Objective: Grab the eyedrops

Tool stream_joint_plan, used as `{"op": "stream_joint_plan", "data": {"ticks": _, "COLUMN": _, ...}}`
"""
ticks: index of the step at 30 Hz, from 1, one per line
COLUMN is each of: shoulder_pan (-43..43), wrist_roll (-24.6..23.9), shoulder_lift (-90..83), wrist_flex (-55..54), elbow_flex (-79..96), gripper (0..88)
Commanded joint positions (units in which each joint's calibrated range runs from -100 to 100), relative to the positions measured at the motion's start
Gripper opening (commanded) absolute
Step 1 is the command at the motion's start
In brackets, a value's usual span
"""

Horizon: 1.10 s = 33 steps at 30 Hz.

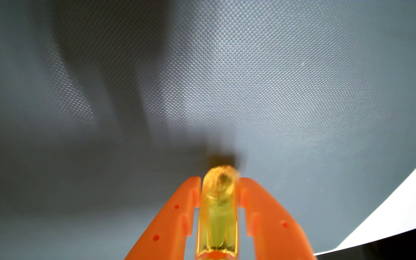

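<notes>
Wrist view: orange gripper (219, 178) seen entering from bottom edge, jaws drawn narrow and pressed against both sides of eyedrops bottle (218, 212). Bottle held lengthwise between fingers (177, 220), translucent yellow, rounded end poking just past fingertips. Grey textured mat (227, 75) spread beneath, dark shadow cast across upper left. White surface (402, 212) glimpsed at lower right corner, beside mat edge.
</notes>
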Motion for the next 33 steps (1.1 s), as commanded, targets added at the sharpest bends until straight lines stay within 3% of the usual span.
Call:
{"op": "stream_joint_plan", "data": {"ticks": 1, "shoulder_pan": -0.8, "wrist_roll": -0.2, "shoulder_lift": 0.0, "wrist_flex": -0.8, "elbow_flex": -3.1, "gripper": 2.8}}
{"op": "stream_joint_plan", "data": {"ticks": 8, "shoulder_pan": -0.9, "wrist_roll": -0.2, "shoulder_lift": -0.1, "wrist_flex": -0.8, "elbow_flex": -3.2, "gripper": 3.1}}
{"op": "stream_joint_plan", "data": {"ticks": 13, "shoulder_pan": -0.4, "wrist_roll": -0.2, "shoulder_lift": -0.7, "wrist_flex": 1.1, "elbow_flex": -4.3, "gripper": 17.5}}
{"op": "stream_joint_plan", "data": {"ticks": 18, "shoulder_pan": -0.1, "wrist_roll": -0.5, "shoulder_lift": 0.4, "wrist_flex": 2.9, "elbow_flex": -9.3, "gripper": 19.3}}
{"op": "stream_joint_plan", "data": {"ticks": 33, "shoulder_pan": 2.2, "wrist_roll": -14.4, "shoulder_lift": -0.2, "wrist_flex": 6.0, "elbow_flex": -8.8, "gripper": 23.2}}
